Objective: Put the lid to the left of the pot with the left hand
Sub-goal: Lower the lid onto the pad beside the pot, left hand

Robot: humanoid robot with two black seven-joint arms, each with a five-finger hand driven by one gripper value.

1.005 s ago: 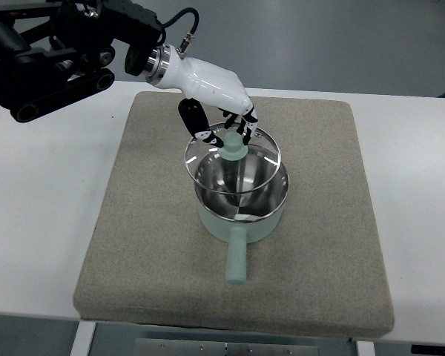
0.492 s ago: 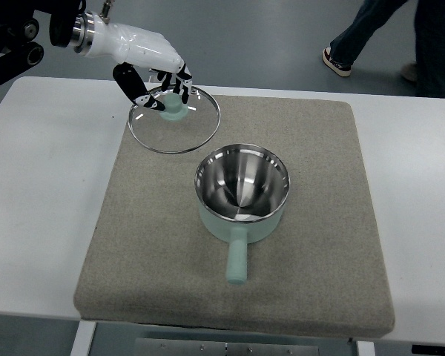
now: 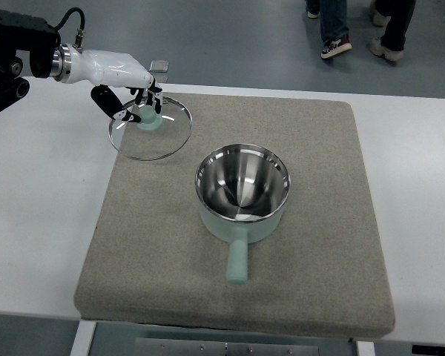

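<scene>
Glass, rimmed in metal, makes up the lid [image 3: 150, 127], which the left hand [image 3: 137, 89] holds by its pale green knob [image 3: 150, 119], fingers curled about it from above. It hangs over the far-left corner of the grey mat [image 3: 326, 245], its rim reaching to the mat's left edge, and looks slightly tilted; whether it touches the mat I cannot tell. The pot [image 3: 242, 194], steel inside and green outside, stands open near the mat's middle, well apart from the lid, its handle pointing toward the near edge of the white bench [image 3: 44, 222]. The lid is likely stiff, fairly light, and breakable if dropped; its smooth rim would be slippery, so the knob is the sound place to hold. Setting it down flat and gently seems the remaining step. The right hand is out of sight.
</scene>
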